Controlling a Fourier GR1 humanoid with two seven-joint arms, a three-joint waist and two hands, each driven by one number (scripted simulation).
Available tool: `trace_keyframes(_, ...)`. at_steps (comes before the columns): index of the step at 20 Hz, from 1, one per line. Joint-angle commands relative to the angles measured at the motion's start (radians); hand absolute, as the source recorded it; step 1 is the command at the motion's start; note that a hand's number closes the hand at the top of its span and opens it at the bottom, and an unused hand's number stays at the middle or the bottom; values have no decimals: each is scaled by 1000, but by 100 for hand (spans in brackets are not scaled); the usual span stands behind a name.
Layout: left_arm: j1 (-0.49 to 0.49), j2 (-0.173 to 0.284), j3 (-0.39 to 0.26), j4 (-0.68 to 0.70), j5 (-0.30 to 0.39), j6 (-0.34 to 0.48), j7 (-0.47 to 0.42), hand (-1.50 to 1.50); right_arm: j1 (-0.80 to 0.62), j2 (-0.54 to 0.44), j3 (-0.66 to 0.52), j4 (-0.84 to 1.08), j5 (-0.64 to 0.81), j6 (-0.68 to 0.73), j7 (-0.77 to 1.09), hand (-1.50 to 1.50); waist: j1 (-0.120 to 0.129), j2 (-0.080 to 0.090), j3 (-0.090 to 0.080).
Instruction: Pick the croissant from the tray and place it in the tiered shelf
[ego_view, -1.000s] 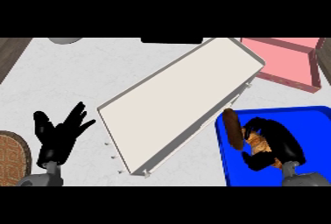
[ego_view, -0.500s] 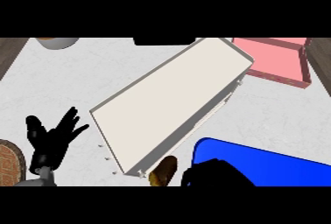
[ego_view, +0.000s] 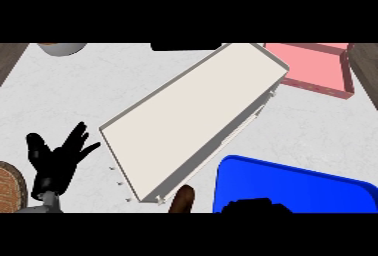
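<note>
The right robot hand (ego_view: 251, 205), fingers hidden, sits beside the croissant (ego_view: 181, 199) near the tiered shelf (ego_view: 193, 115); the left robot hand (ego_view: 57, 156) rests released.

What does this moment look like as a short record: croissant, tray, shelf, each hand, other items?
croissant: brown, at the lower edge beside the shelf's near corner, off the tray
tray: blue, lower right, nothing visible on its bare part
tiered shelf: long, pale, lying diagonally across the counter
right hand: black, barely in view at the lower edge next to the croissant; grip cannot be judged
left hand: open, resting at lower left
pink box: upper right
</note>
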Motion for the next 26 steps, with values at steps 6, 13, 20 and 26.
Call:
trace_keyframes(6,-10,-27,-23,21,-12,5,10,0,-280,165,-217,-170,-156,149,333,150,15,10,-5)
trace_keyframes(13,-30,-8,-22,7,-13,-9,42,0,-674,168,-450,27,-322,101,509,150,30,9,-3)
trace_keyframes(20,31,-23,-29,-7,-15,-14,24,0,-993,110,-666,271,-534,163,578,150,27,5,-2)
trace_keyframes(26,-29,-36,-19,18,-23,5,28,0,-1061,32,-629,514,-486,156,398,150,34,14,-2)
